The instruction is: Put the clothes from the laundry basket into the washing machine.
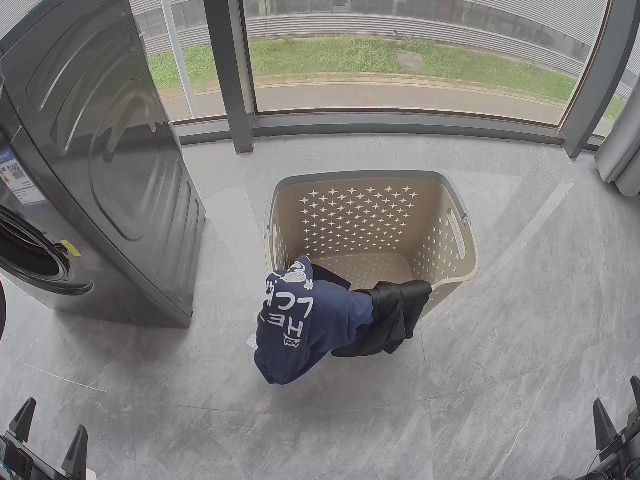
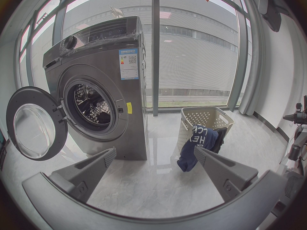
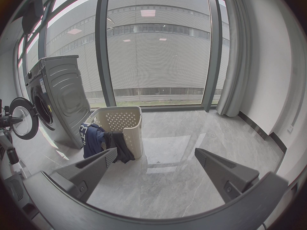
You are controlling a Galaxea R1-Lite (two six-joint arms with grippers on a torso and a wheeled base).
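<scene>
I have the washing machine [image 1: 100,148] on the far left, its round door [image 2: 35,123] swung open. To its right, near the window, the beige laundry basket [image 1: 373,180] stands upright on the grey floor. Over its near rim hangs a navy printed top [image 1: 300,321], falling outside towards the floor, with a smaller black garment [image 1: 393,315] touching it on the right. My left gripper [image 2: 154,150] and right gripper [image 3: 155,150] sit low and near, well apart from the basket, fingers spread wide, holding nothing.
</scene>
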